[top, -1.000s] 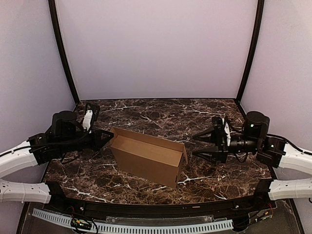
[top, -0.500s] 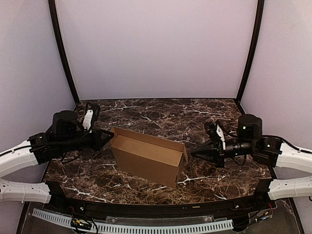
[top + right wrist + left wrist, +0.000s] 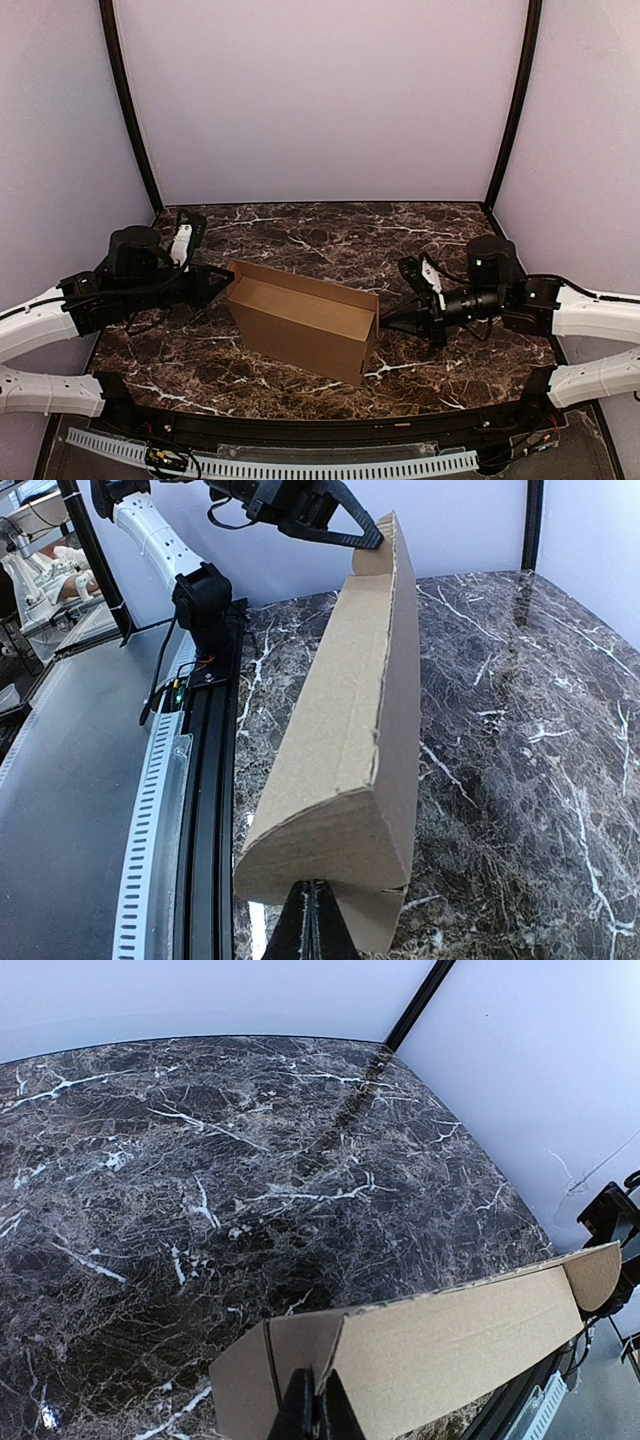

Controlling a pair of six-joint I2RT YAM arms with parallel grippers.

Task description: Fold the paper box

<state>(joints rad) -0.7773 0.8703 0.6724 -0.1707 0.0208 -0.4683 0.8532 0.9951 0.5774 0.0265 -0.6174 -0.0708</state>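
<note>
Paper box: the paper box (image 3: 300, 320) stands on the marble table (image 3: 330, 235), its long side skewed to the table's near edge, its top covered by a panel whose edge flaps are not yet tucked in.
Left claw: the left gripper (image 3: 228, 284) is at the box's left end, fingers (image 3: 310, 1412) together, tip against the end wall. I see no cardboard between them.
Right claw: the right gripper (image 3: 385, 322) is at the box's right end, fingers together in a point, tip just under the end flap (image 3: 330, 840). That flap bows outward in a curve, not yet flat to the box.
Step in hand: it looks to me like the right end flap is being pushed in while the left claw braces the opposite end.
Risk, sliding: the box is light and only propped at the left end by a narrow point. A push off the box's long axis could swing it round that point or skid it away.
Risk, slipping: a closed point on a curved flap has little purchase; it may ride over the flap's edge and poke into the box.
Risk, buckling: squeezed from both ends, the long walls could crease mid-span instead of the flap turning on its score.
</note>
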